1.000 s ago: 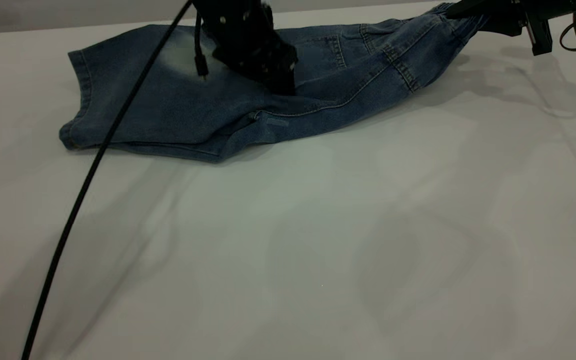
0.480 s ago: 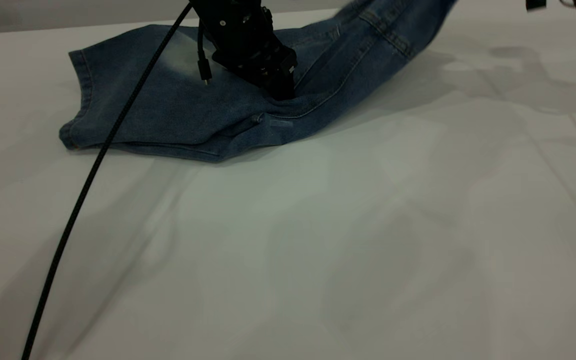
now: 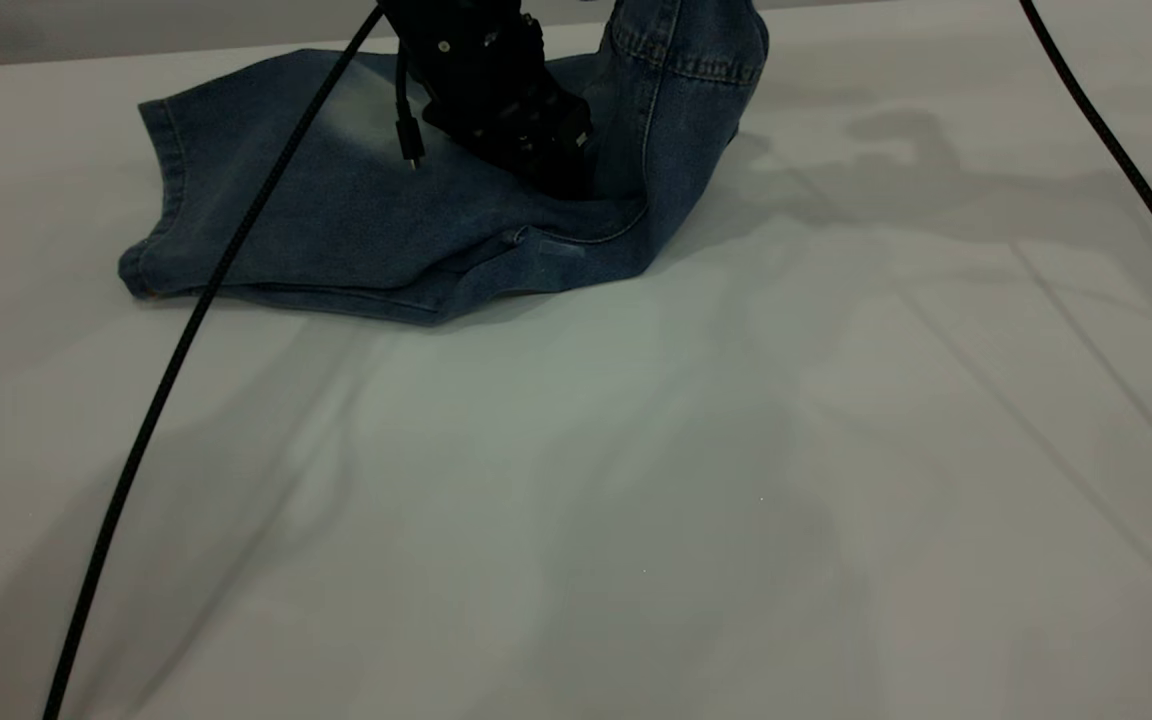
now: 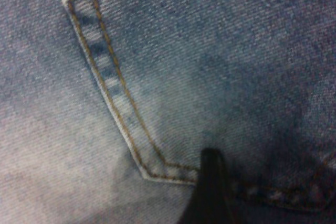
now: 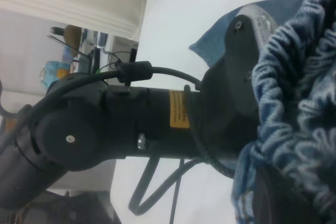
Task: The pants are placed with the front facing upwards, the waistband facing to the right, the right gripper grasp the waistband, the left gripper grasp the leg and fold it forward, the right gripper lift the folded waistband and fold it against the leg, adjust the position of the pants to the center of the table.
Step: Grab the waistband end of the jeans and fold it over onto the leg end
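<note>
We see the left pincer (image 3: 561, 175) pressing the pants (image 3: 356, 220) onto the counter (image 3: 636, 450); beside it, the waistband (image 5: 294, 93) hangs lifted, pinched by our right pincer (image 5: 286, 192).

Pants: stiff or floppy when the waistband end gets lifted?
Probably floppy: the pants bend sharply where the left gripper presses, the lifted part draping. The waistband looks stretchy, bunched in ruches. Likely not slippery; the legs lie flat on the table.

Dim exterior view; soft shadows across table (image 3: 636, 450); left wrist view blurred.
</note>
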Motion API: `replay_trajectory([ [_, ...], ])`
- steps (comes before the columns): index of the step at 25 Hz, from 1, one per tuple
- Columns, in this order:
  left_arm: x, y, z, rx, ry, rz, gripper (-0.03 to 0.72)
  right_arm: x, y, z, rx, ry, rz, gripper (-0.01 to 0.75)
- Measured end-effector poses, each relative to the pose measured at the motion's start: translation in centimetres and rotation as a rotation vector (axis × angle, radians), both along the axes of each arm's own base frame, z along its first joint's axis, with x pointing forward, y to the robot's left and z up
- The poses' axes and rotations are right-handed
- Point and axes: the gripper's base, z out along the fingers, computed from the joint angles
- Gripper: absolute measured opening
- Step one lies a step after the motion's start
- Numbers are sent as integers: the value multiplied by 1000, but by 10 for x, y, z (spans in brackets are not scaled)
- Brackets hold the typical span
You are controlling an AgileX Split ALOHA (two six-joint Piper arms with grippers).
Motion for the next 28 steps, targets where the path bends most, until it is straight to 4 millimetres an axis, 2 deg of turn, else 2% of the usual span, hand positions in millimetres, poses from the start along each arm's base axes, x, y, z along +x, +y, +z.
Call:
replay_trajectory([
  [4, 2, -2, 21, -3, 17, -20, 517, 1, -3, 0, -6, -1, -12, 48],
  [8, 5, -5, 50, 0, 36, -55, 517, 1, -2, 0, -5, 1, -10, 48],
  [12, 6, 1, 74, 89, 52, -101, 517, 1, -3, -1, -4, 3, -11, 48],
  [15, 12, 8, 87, 161, 5, -65, 517, 1, -3, -1, -2, 5, -10, 48],
  [20, 20, 29, 92, 279, -39, 62, 517, 1, -2, -1, 1, 7, -7, 48],
  [23, 25, 42, 93, 291, -42, 136, 517, 1, -2, -1, 0, 6, -6, 48],
  [28, 25, 46, 88, 246, 1, 199, 517, 1, -4, -1, 1, 5, -8, 48],
])
